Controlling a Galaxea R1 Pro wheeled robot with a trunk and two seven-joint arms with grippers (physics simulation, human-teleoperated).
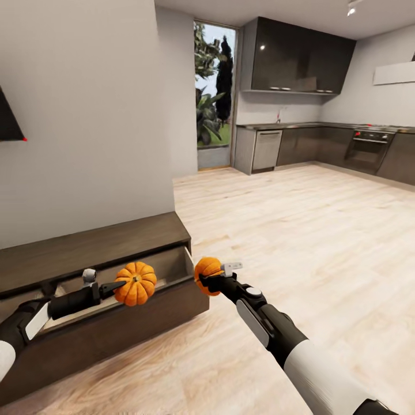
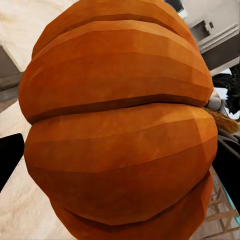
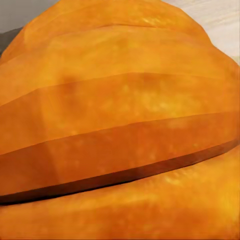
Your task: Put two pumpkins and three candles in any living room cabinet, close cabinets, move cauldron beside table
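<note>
While the cabinet [image 1: 86, 248] stands against the wall at the left with its drawer [image 1: 173, 266] pulled open, the left gripper [image 1: 124, 286] hangs over that drawer, its jaws closed on a pumpkin [image 1: 136, 283] with the stem facing the head camera. Seen from the left wrist, this pumpkin [image 2: 120, 125] is a wall of orange ribs. Just right of the drawer's corner, over the pale wood floor [image 1: 300, 242], the right gripper [image 1: 214, 279] clamps the second pumpkin [image 1: 206, 272], which looms close and orange from the right wrist [image 3: 120, 130]. Beyond, at far right, is a dark kitchen [image 1: 323, 144].
</note>
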